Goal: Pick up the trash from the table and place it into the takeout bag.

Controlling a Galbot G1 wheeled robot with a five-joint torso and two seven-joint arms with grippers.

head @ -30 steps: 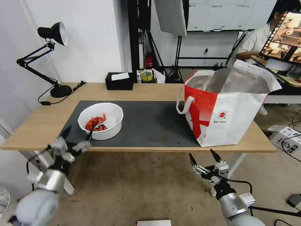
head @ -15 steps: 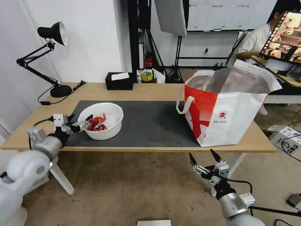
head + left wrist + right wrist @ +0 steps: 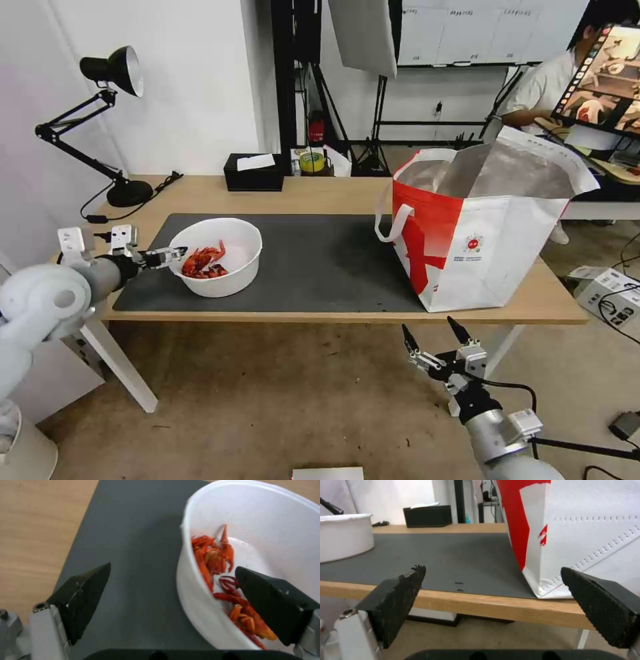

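- Lower right of the head view: the right gripper (image 3: 432, 335) is held in front of the table's front edge, slightly above table-top height, over bare floor, its two black fingers spread wide and holding nothing; its own wrist view shows the same wide gap, with the table edge and the bag's lower corner between the fingers.
- Left of the head view: the left gripper (image 3: 175, 253) reaches in from the table's left end at rim height, its fingers spread apart and straddling the near wall of the white bowl (image 3: 230, 279). In the left wrist view one finger (image 3: 81, 597) hangs outside over the dark grey mat (image 3: 133, 555), the other finger (image 3: 270, 600) is inside above the red crayfish shells (image 3: 216, 557); the rim (image 3: 181, 527) sits between them. Whether either finger touches the bowl cannot be told.
- The bowl stands on the left part of the mat (image 3: 320, 260), close to the mat's front edge, with open mat stretching right toward the bag.
- Right of centre: the takeout bag (image 3: 493, 253) stands upright on the table (image 3: 320, 193), mouth open, foil lining showing, its base at the mat's right end and close to the table's front edge.
- Far edge: a black tissue box (image 3: 253, 175) and a black desk lamp (image 3: 110, 73) at upper left.
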